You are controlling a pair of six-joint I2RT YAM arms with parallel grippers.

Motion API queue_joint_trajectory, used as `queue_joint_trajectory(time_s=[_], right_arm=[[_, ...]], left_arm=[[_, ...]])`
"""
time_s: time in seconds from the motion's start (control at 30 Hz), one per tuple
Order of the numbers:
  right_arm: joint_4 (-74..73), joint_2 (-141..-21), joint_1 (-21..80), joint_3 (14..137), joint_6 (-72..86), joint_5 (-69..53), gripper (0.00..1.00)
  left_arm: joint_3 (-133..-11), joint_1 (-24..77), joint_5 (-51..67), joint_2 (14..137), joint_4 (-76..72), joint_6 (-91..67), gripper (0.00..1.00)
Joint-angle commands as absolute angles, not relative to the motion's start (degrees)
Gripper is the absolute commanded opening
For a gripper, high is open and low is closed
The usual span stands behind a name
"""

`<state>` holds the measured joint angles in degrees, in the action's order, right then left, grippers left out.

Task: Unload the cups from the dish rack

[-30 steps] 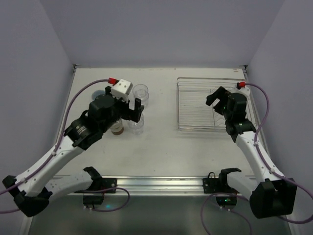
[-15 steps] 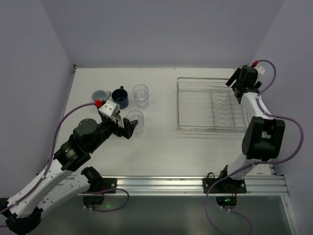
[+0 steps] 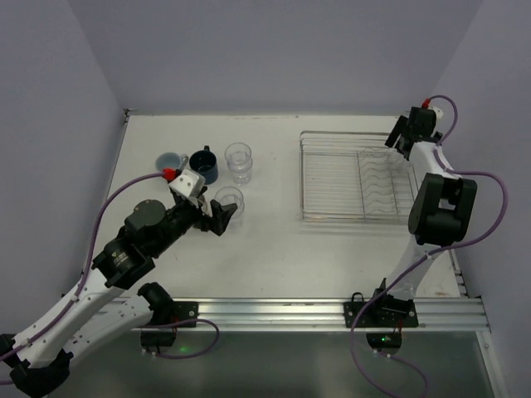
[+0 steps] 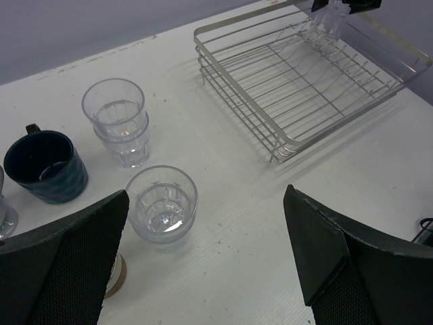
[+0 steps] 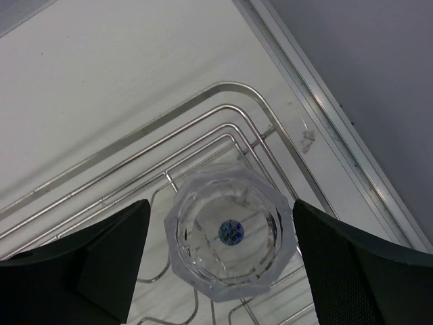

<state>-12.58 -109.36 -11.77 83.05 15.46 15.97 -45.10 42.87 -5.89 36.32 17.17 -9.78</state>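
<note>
The silver wire dish rack (image 3: 344,178) stands at the right; it also shows in the left wrist view (image 4: 298,81). At its far right corner my right gripper (image 3: 401,137) hangs over a clear glass tumbler (image 5: 230,233) that stands bottom-up on the tines. The right gripper (image 5: 222,203) is open, a finger on each side and a thin gap at the left. On the table at the left are a light blue mug (image 3: 172,160), a navy mug (image 3: 204,164), stacked tumblers (image 3: 239,162), a single tumbler (image 3: 229,201) and a brown cup (image 4: 116,274). My left gripper (image 3: 214,217) is open and empty beside the single tumbler.
A raised table rim (image 5: 325,128) and the purple side wall run close behind the rack's far right corner. The rack's wavy tines (image 3: 386,182) fill its right half. The metal rail (image 3: 274,311) carrying the arm bases lines the near edge.
My left gripper has moved slightly toward the near side. My right arm has swung from over the rack's middle to its far right corner, and its jaws have narrowed round the tumbler.
</note>
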Motion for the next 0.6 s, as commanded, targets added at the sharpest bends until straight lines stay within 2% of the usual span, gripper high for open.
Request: queue_joint_trajectory(time_s=[0.0, 0.2, 0.3, 0.43, 0.47, 0.57], right_arm=[[-16.8, -111.8, -12.0, 89.2, 12.7, 15.2, 0.88], [-22.2, -115.6, -12.2, 94.1, 12.8, 14.8, 0.84], [-22.9, -115.7, -12.2, 94.0, 13.4, 15.1, 0.77], [-22.8, -114.6, -12.2, 92.6, 13.9, 15.7, 0.57], [-22.0, -114.2, -12.2, 92.0, 14.1, 16.0, 0.44], [-18.7, -110.7, -12.1, 89.3, 14.2, 16.0, 0.36]], left_arm=[[-45.4, 42.8, -5.1, 36.9, 14.2, -8.5, 1.0], [-45.6, 42.5, -5.4, 37.3, 14.1, -8.4, 1.0], [-45.5, 42.5, -5.4, 37.5, 14.1, -8.3, 1.0], [-45.5, 42.2, -5.3, 37.3, 14.1, -8.4, 1.0], [-45.4, 42.3, -5.2, 37.4, 14.1, -8.3, 1.0], [-45.5, 42.2, -5.3, 37.4, 14.1, -8.4, 1.0]])
